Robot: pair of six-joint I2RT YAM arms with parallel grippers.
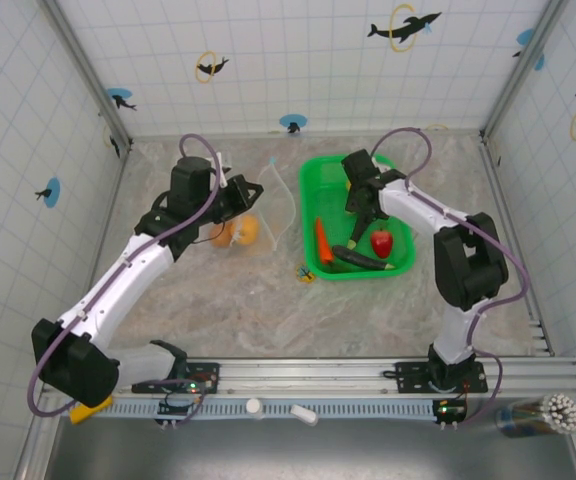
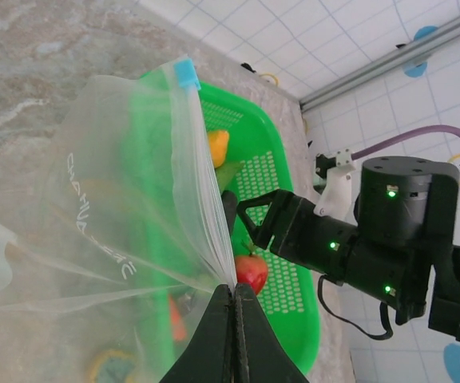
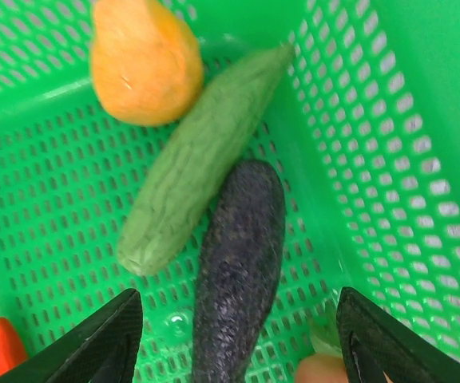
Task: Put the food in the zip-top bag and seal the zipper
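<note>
Inside the green mesh basket [image 3: 390, 120], the eggplant [image 3: 242, 255] lies lengthwise against the cucumber [image 3: 194, 175]. A yellow-orange fruit [image 3: 144, 60] touches the cucumber's far end, and the carrot [image 1: 322, 240] and the red apple [image 1: 381, 242] lie off to either side. The right gripper [image 3: 242, 319] hangs over them with its jaws released, one finger on each side of the eggplant and neither touching it; the basket's wall rises close beside the right-hand finger. Across the worktop [image 1: 228, 300], the left gripper [image 2: 232, 299] has its jaws clenched on the zip-top bag [image 2: 110, 207], pinching the edge where the zipper [image 2: 206, 179] runs up to a blue slider [image 2: 186, 73]. The bag stands upright between the two arms, its film veiling the basket behind it. An orange fruit [image 1: 246, 230] lies just beside the left gripper; whether it is inside the bag I cannot tell. A tiny trinket [image 1: 306, 272] sits just outside the basket's near corner.
</note>
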